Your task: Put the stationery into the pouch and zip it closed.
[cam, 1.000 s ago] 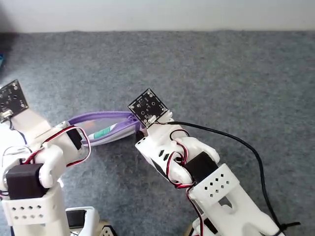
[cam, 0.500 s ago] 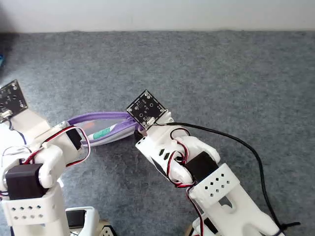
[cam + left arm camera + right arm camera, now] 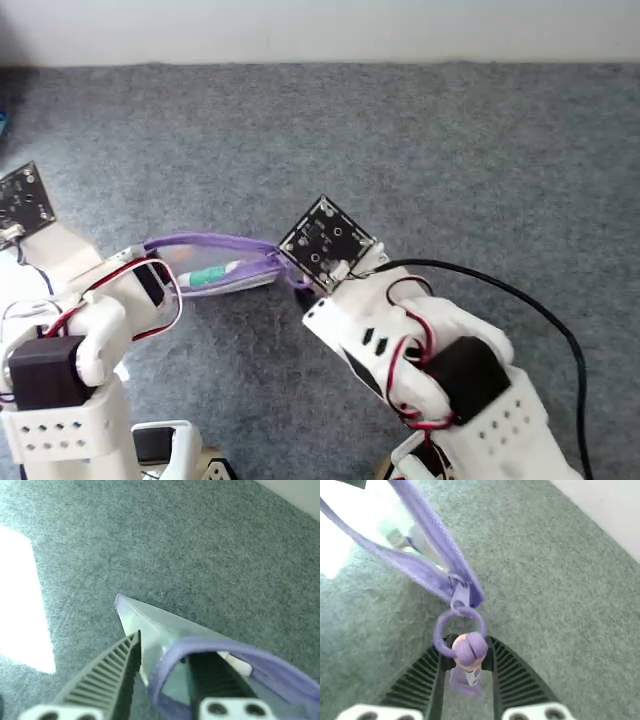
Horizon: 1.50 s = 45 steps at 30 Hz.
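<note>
A clear pouch (image 3: 225,268) with a purple zip band lies on the grey mat between the two arms. Inside it I see a green and white stationery item (image 3: 208,272). My left gripper (image 3: 160,677) is open around the pouch's wall (image 3: 150,630) at its left end, one finger (image 3: 215,675) under the purple band (image 3: 235,652). My right gripper (image 3: 467,672) is shut on the zipper pull, a purple ring with a bead (image 3: 465,647), at the pouch's right end (image 3: 288,270). The zip slider (image 3: 460,592) sits just beyond the ring.
Grey mat (image 3: 450,150) covers the table, with open room at the back and right. A black cable (image 3: 520,305) trails off the right arm. A pale wall (image 3: 320,30) runs along the far edge. A bright white patch (image 3: 20,595) lies beside the pouch.
My right gripper has moved right and toward the near edge with the zipper pull, drawing the pouch's right end along and stretching it. The left arm has held still.
</note>
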### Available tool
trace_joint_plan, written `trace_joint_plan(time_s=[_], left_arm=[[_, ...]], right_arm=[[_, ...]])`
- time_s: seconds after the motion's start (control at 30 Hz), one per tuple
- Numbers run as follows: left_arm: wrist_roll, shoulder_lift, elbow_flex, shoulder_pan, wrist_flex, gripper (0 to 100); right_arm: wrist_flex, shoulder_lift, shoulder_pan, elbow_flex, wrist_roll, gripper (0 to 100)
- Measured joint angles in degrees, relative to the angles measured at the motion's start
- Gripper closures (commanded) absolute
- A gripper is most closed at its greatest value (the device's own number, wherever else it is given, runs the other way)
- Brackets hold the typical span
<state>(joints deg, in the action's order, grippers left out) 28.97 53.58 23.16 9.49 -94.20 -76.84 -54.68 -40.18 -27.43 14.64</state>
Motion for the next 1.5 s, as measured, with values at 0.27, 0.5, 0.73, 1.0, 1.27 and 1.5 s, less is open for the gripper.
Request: trace_joint_plan(time_s=[0.27,0.5,0.73,1.0,1.27,1.5], left_arm=[[-4.0,0.0,0.0,-5.9,5.1,72],[-4.6,-6.1,-0.8,-17.0,13.3,72],[-4.8,-20.6,-12.8,-25.8,15.0,72],[-3.4,-23.4,-25.4,-32.0,10.7,72],[-3.3,-23.4,-30.4,-27.8,2.3,72],[-3.3,-23.4,-31.6,-27.3,-5.0,72]], right_arm=[[-7.3,-3.8,-2.4,1.8,-0.4,99.1],[-12.0,-6.7,-2.5,1.8,-4.0,99.1],[-16.4,-11.2,-2.5,1.8,-7.1,99.1],[-14.9,-11.7,4.2,1.8,-7.7,99.1],[-8.6,-11.7,9.5,1.8,-5.4,99.1],[-3.8,-11.7,15.2,1.8,0.7,99.1]])
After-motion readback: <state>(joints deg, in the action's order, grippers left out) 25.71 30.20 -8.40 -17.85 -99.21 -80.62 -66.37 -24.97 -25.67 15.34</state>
